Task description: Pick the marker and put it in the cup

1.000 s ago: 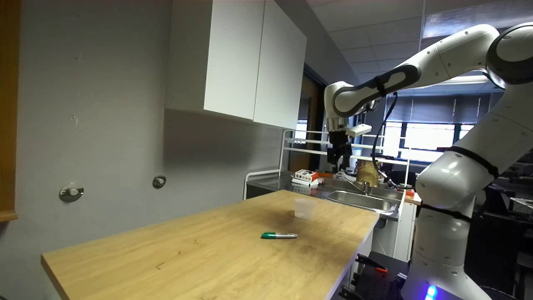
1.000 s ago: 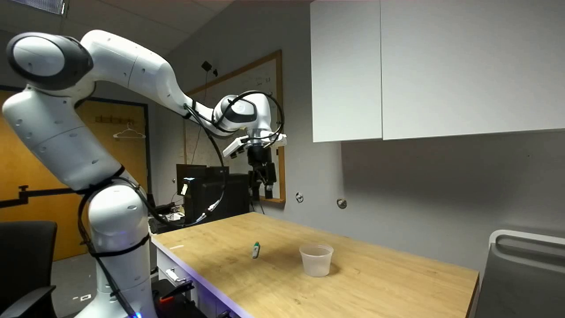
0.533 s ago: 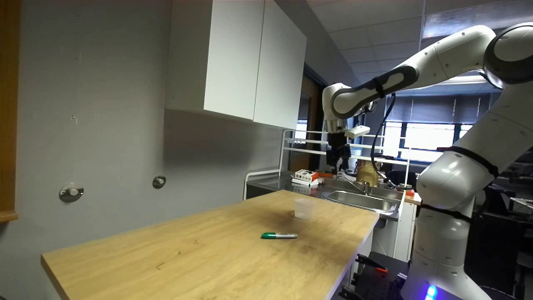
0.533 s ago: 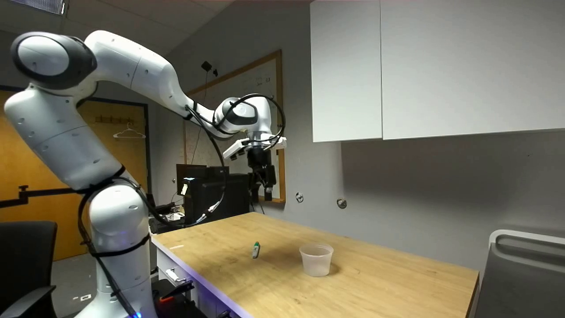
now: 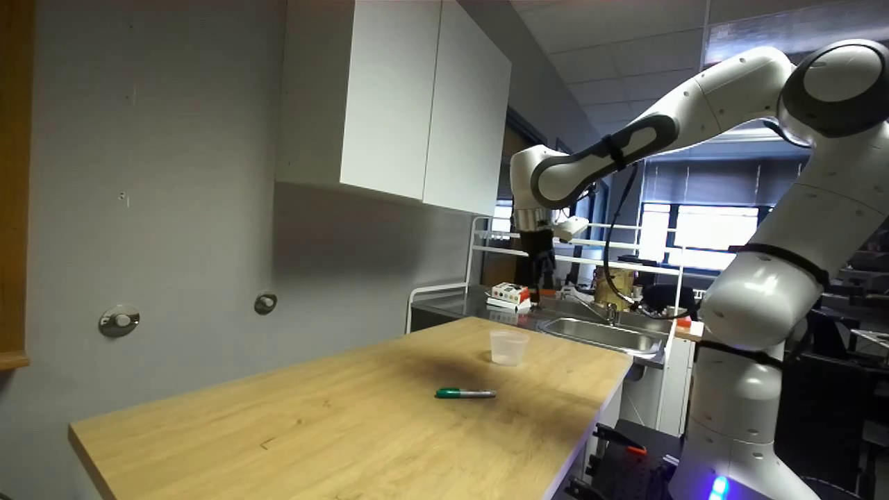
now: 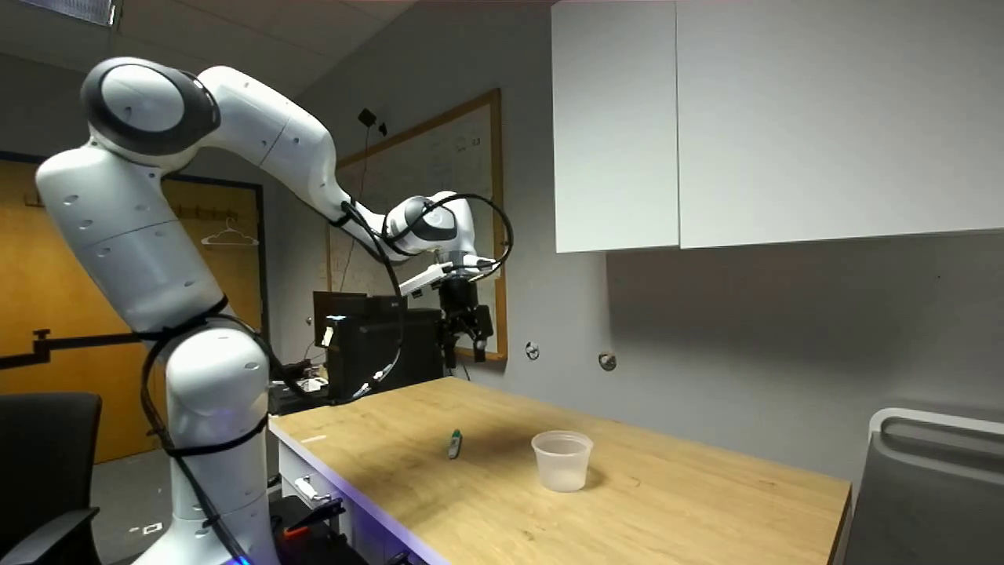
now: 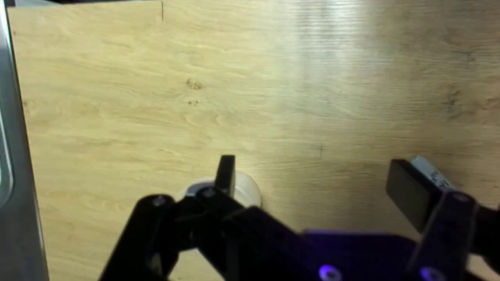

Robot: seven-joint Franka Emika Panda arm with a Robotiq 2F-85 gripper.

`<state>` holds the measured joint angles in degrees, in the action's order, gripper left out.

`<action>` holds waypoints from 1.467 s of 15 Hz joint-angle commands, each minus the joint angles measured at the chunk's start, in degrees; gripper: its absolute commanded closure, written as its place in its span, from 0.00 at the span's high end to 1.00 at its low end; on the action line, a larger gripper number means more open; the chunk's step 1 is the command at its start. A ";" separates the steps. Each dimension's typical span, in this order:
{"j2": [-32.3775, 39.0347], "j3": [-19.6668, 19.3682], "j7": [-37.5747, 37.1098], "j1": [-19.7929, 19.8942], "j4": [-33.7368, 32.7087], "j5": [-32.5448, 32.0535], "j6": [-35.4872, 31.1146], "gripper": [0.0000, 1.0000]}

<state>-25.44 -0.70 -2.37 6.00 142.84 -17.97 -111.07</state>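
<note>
The green marker with a whitish-grey body (image 5: 465,393) lies flat on the wooden table. It also shows in an exterior view (image 6: 455,445). The clear cup (image 6: 562,463) stands upright on the table a short way from the marker, and also shows in an exterior view (image 5: 508,347). My gripper (image 6: 466,358) is high above the table, pointing down, open and empty. In the wrist view the gripper (image 7: 314,173) has its fingers wide apart. One finger hides much of the cup (image 7: 249,191). The other hides part of the marker (image 7: 429,171), whose whitish end shows.
White wall cabinets (image 5: 389,104) hang above the back of the table (image 5: 278,430). A metal sink (image 5: 604,333) and small boxes (image 5: 509,294) are beyond the table's end. A white-railed rack (image 5: 479,257) stands there. A metal edge (image 7: 19,203) borders the table in the wrist view.
The arm has leaned forward. The gripper has moved left and lower in an exterior view, and slightly lower in both. The marker and cup have not moved.
</note>
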 commanded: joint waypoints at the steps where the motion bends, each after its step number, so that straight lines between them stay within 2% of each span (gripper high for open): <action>1: 5.03 1.63 4.43 -3.71 -3.31 -1.51 -2.68 1.00; 7: 11.05 1.10 18.17 -8.87 -5.58 1.26 -10.70 1.00; 12: 17.95 -0.27 32.87 -10.63 -7.68 8.27 -18.11 1.00; 16: 23.89 1.00 40.78 -10.95 -9.99 12.80 -18.63 1.00; 22: 31.27 3.45 43.62 -10.37 -12.33 11.86 -16.44 1.00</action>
<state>2.24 1.61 39.16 -4.83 133.52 -5.95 -129.83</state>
